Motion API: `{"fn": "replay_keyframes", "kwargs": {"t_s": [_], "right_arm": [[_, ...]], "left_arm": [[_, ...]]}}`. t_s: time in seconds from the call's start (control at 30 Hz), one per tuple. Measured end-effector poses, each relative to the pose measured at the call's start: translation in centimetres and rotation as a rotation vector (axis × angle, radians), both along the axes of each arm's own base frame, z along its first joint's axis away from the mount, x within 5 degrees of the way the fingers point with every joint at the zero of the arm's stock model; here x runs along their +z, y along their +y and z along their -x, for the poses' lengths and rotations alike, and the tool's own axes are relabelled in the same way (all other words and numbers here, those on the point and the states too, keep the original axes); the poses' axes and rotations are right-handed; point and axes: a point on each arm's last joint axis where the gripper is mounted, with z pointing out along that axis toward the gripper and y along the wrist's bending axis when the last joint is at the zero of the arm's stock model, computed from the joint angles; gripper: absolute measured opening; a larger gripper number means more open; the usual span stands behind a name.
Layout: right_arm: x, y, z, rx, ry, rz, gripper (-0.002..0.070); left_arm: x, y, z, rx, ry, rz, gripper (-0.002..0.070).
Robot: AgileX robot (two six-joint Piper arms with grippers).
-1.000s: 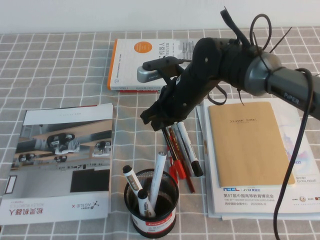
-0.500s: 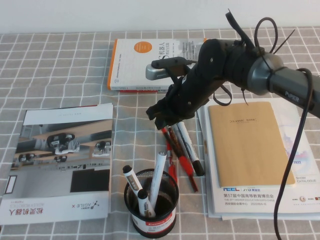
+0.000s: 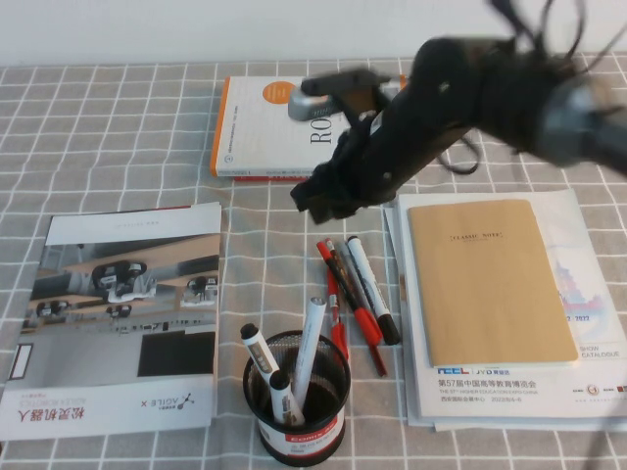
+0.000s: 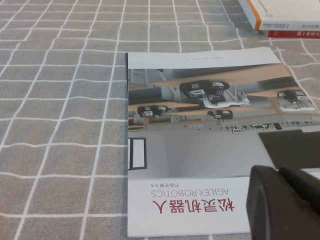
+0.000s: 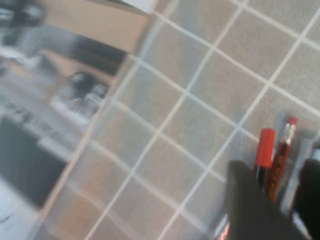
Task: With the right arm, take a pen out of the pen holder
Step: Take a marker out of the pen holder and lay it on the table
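A black mesh pen holder (image 3: 299, 434) stands at the front middle of the table with a white marker (image 3: 311, 336) and two black-capped pens (image 3: 258, 349) in it. Several loose pens (image 3: 359, 292), red and white, lie on the cloth just behind it. My right gripper (image 3: 323, 201) hovers open above the far ends of those pens and holds nothing. In the right wrist view a red pen (image 5: 264, 149) on the cloth shows between the gripper's (image 5: 277, 200) dark fingers. My left gripper (image 4: 278, 175) is shut over the Agilex brochure (image 4: 200, 150).
An orange-and-white book (image 3: 260, 127) lies at the back. The brochure (image 3: 122, 313) lies at the left. A tan notebook (image 3: 485, 279) rests on a stack of papers at the right, beside the loose pens.
The right gripper has opened, risen and drawn back toward the far side, away from the loose pens. The pens stay on the cloth.
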Motion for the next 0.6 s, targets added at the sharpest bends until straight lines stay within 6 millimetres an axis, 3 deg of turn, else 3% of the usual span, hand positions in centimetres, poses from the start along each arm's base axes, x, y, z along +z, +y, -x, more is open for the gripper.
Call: {"fn": "replay_keyframes", "kwargs": {"t_s": [0.13,0.3,0.47,0.6], "right_arm": [[4.3,-2.0,4.2,0.01,-0.093,-0.03,0.0047],[7.9,-6.0,9.9,0.001,-0.181,-0.07,-0.0004],[9.7,-10.1,15.6,-0.01,-0.261,-0.118,-0.0011],[9.2,-12.7,19.4,-0.015,-0.289,-0.137,-0.0011]], "left_arm": [[0.0,0.0,0.0,0.0,0.0,0.0,-0.0003],[0.0,0.0,0.0,0.0,0.0,0.0,-0.0003],[0.0,0.0,0.0,0.0,0.0,0.0,-0.0003],[0.0,0.0,0.0,0.0,0.0,0.0,-0.0003]]}}
